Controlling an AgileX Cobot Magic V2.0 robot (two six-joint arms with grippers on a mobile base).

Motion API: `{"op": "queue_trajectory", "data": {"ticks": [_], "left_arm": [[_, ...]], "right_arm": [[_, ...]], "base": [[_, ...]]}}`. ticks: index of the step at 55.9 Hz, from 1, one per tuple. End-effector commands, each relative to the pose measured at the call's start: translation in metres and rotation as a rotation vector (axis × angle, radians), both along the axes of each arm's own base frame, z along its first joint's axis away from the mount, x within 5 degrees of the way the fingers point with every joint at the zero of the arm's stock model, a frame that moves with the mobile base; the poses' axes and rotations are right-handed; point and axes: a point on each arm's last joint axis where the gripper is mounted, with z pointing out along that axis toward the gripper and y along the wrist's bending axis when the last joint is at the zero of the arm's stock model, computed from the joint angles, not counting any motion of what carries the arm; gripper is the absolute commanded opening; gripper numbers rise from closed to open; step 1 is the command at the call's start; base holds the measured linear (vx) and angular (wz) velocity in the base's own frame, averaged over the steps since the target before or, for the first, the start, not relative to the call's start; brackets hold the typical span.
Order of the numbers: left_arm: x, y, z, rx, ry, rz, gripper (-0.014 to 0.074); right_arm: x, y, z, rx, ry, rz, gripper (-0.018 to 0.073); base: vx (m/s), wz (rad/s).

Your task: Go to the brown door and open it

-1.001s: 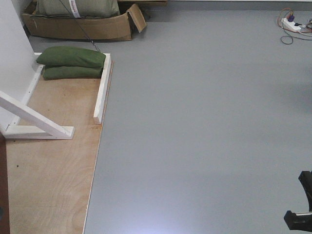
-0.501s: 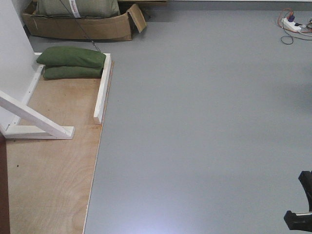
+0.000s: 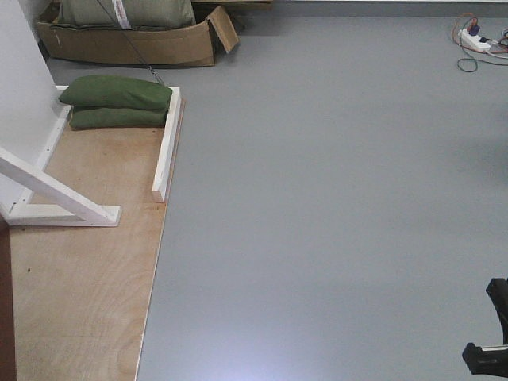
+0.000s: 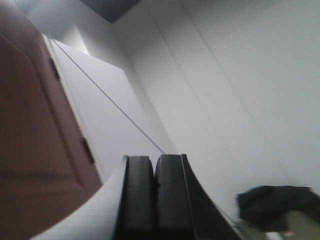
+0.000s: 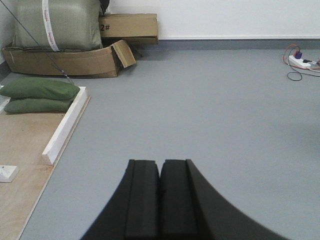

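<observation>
The front view takes in grey floor [image 3: 317, 198], a plywood platform [image 3: 87, 286], white beams [image 3: 55, 194] and green sandbags [image 3: 115, 103]. The left wrist view alone plainly shows the brown door [image 4: 30, 150], along its left side, with the left gripper [image 4: 154, 167] pressed together. The right wrist view shows the right gripper [image 5: 160, 170] likewise closed above the floor.

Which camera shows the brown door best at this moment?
The left wrist view: the brown door fills its left side, blurred, with two dark hinges. The front view catches only a reddish sliver at its lower-left edge. The right wrist view shows none of it.
</observation>
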Motion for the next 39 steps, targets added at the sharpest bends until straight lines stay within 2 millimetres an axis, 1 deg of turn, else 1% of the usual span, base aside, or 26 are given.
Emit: {"op": "queue_trajectory", "data": {"ticks": [1, 6, 11, 18, 23, 27, 31, 39], "left_arm": [[-0.018, -0.004, 0.038, 0.094, -0.106, 0.111, -0.0006], [-0.033, -0.008, 0.061, 0.143, -0.124, 0.259, -0.0006], [-0.046, -0.012, 0.08, 0.142, -0.119, 0.398, -0.0006], [-0.054, -0.014, 0.093, 0.115, -0.087, 0.537, -0.0006], [-0.055, -0.013, 0.095, 0.098, -0.04, 0.633, -0.0006], [-0.054, -0.008, 0.091, 0.071, 0.029, 0.713, -0.0006], [-0.052, 0.0, 0.086, 0.046, 0.121, 0.8, -0.0006], [-0.053, 0.022, 0.075, -0.033, 0.305, 1.054, -0.0006]], "right_arm": [[0.002, -0.001, 0.006, -0.007, -0.078, -0.005, 0.0], [0.002, -0.001, 0.006, -0.007, -0.078, -0.005, 0.0], [0.002, -0.001, 0.006, -0.007, -0.078, -0.005, 0.0], [0.002, -0.001, 0.006, -0.007, -0.078, -0.005, 0.0], [0.002, -0.001, 0.006, -0.007, -0.078, -0.005, 0.0], [0.002, -0.001, 0.006, -0.007, -0.078, -0.005, 0.0], [0.002, -0.001, 0.006, -0.007, -0.078, -0.005, 0.0], [0.002, -0.001, 0.006, -0.007, -0.078, -0.005, 0.0]], "base": [[0.0, 0.0], [0.0, 0.0], [0.0, 0.0], [0.0, 0.0], [0.0, 0.0], [0.0, 0.0], [0.0, 0.0], [0.0, 0.0]]}}
